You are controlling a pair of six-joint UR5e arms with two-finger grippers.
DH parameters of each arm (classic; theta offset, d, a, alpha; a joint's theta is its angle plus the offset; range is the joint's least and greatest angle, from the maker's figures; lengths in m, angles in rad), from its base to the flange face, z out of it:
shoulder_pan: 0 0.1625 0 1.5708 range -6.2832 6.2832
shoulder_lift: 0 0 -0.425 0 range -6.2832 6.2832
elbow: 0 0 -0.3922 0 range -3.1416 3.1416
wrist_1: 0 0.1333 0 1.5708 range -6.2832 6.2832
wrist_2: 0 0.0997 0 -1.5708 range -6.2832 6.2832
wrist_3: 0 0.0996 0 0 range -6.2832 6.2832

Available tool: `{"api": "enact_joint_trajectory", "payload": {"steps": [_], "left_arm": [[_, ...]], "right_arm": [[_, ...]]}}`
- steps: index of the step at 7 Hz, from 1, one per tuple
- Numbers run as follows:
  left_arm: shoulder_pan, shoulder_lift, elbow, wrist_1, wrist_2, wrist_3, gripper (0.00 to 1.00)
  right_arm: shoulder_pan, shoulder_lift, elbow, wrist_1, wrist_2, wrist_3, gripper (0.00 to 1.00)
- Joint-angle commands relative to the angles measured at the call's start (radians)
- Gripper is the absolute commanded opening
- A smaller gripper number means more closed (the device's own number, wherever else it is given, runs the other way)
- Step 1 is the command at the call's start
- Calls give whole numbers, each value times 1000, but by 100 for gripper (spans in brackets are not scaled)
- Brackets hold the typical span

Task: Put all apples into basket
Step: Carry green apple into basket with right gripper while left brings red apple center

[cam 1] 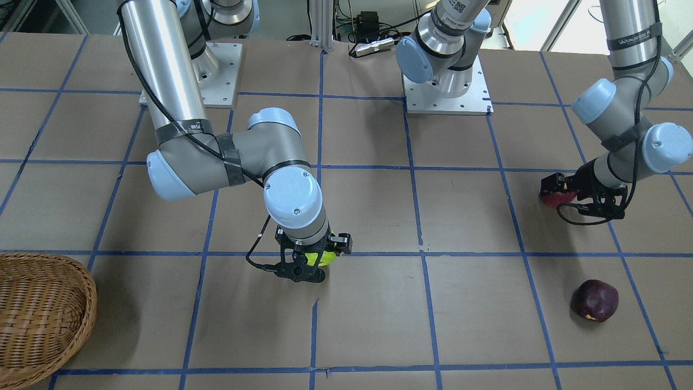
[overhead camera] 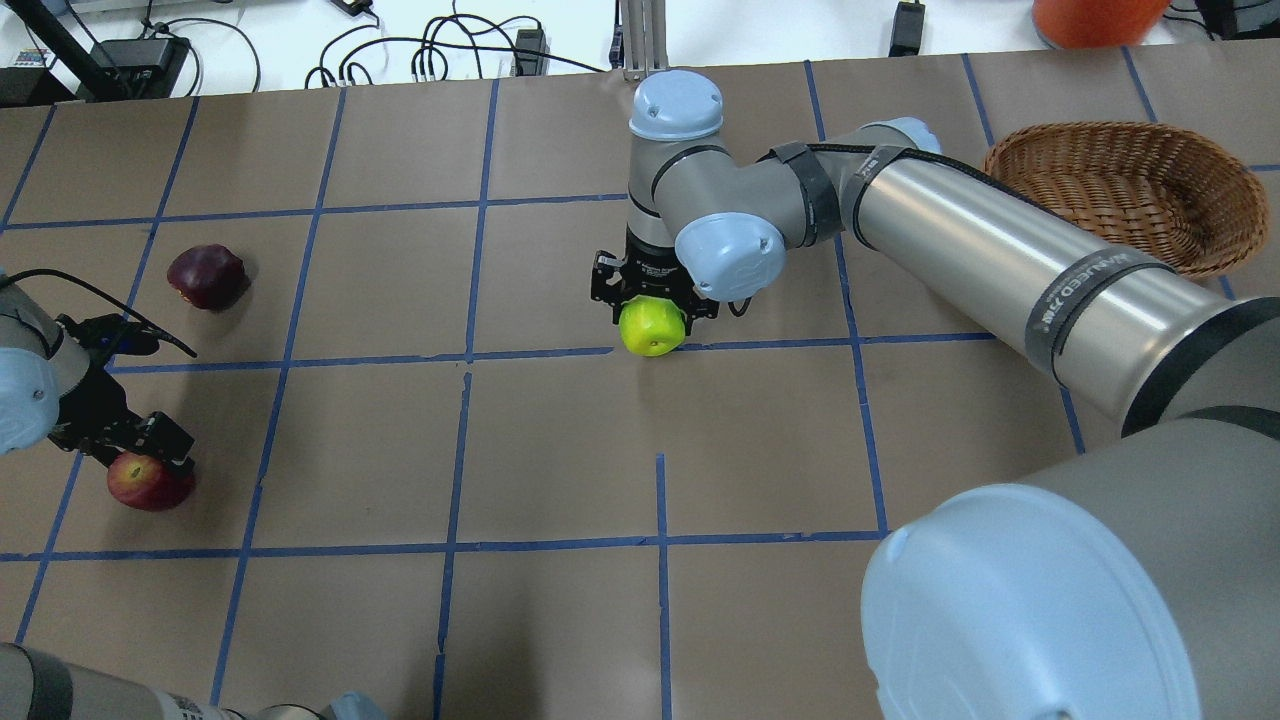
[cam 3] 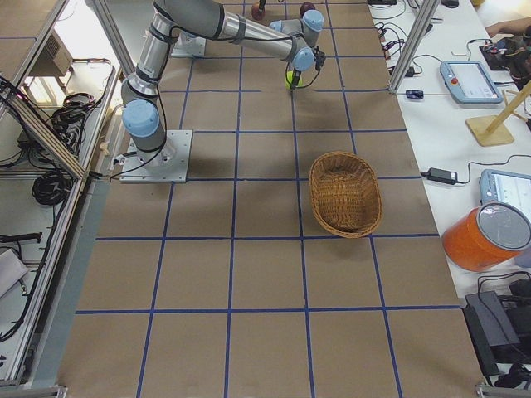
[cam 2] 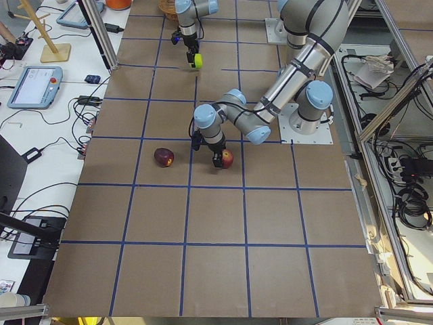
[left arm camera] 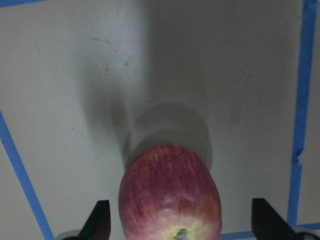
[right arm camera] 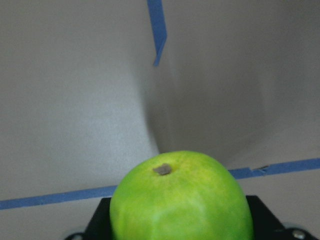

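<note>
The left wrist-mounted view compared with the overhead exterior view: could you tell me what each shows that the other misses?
Only the wrist view shows the left gripper open, its fingers clear of the red apple. Only the overhead shows the maroon apple, the yellow-green apple at the right gripper, and the basket. Both show the red apple.

The basket (cam 1: pixel 50 318) runs off the front-facing view's corner, and the left end effector (cam 1: pixel 559 192) half-hides the red apple (cam 1: pixel 551 201).

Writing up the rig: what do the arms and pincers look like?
The left arm and right arm are silver-grey tubes with pale blue joint caps, black bands with white lettering, and loose black cables. The left pincer and right pincer are black, two-fingered.
</note>
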Motion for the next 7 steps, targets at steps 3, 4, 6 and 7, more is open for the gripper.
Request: {"api": "enact_joint_trajectory", "payload": {"steps": [3, 4, 6, 7], "left_arm": [[-7, 15, 0, -42, -3, -26, 31], [-37, 10, 52, -114, -12, -64, 31], [-242, 6, 196, -249, -122, -331, 31], [-331, -3, 212, -248, -203, -483, 31]], "right_arm": [[-341, -79, -201, 249, -246, -291, 0], [-439, -73, -195, 238, -314, -450, 0], [-636, -50, -204, 196, -316, -733, 0], [-679, -12, -195, 83, -344, -838, 0]]}}
